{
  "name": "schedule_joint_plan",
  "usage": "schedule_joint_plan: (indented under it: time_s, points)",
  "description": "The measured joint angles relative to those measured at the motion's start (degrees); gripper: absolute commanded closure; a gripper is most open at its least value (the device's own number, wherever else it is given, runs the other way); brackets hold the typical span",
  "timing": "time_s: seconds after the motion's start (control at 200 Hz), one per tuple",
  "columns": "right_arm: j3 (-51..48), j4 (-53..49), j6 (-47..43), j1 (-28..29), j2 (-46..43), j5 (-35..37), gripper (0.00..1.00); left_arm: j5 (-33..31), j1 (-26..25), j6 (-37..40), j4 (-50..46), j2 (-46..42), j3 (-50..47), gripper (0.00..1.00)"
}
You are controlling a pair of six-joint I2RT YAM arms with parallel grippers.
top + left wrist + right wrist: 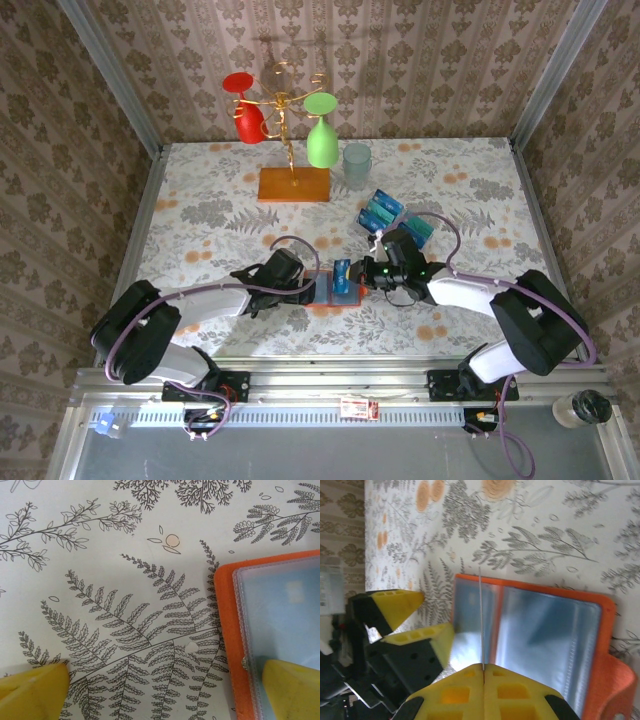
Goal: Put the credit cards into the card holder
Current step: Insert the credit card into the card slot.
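The card holder (330, 294) lies open on the flowered table (200, 200) at its near middle, at about 6 o'clock from the wooden stand (294, 184). The left gripper (310, 287) comes in from 9 o'clock with its jaws spread wide. In the left wrist view, one yellow finger (30, 690) is over the bare cloth and the other (292, 692) is over the holder's clear pocket (280, 605). The right gripper (484, 677) reaches in from 3 o'clock, its jaws pressed together on a blue card (343, 277) that is held tilted above the holder. In the right wrist view the card (480, 615) shows only as a thin line, so it is hard to tell whether its far edge has entered a pocket. More credit cards (383, 212) lie in a loose group at about 1 o'clock from the holder, near the right arm.
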Motion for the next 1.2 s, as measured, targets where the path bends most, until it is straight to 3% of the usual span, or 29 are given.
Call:
schedule_joint_plan:
  time_s: [0.535,1.195]
  points:
    - [-2.8,10.9,1.1,1.2,1.4,2.7,1.0,-1.4,-0.5,-1.2,1.1,-0.1,-0.8,0.0]
    - [-3.5,13.9,2.4,1.4,4.2,4.0,1.0,-1.9,-0.6,-1.7,2.2,-0.4,-1.6,0.0]
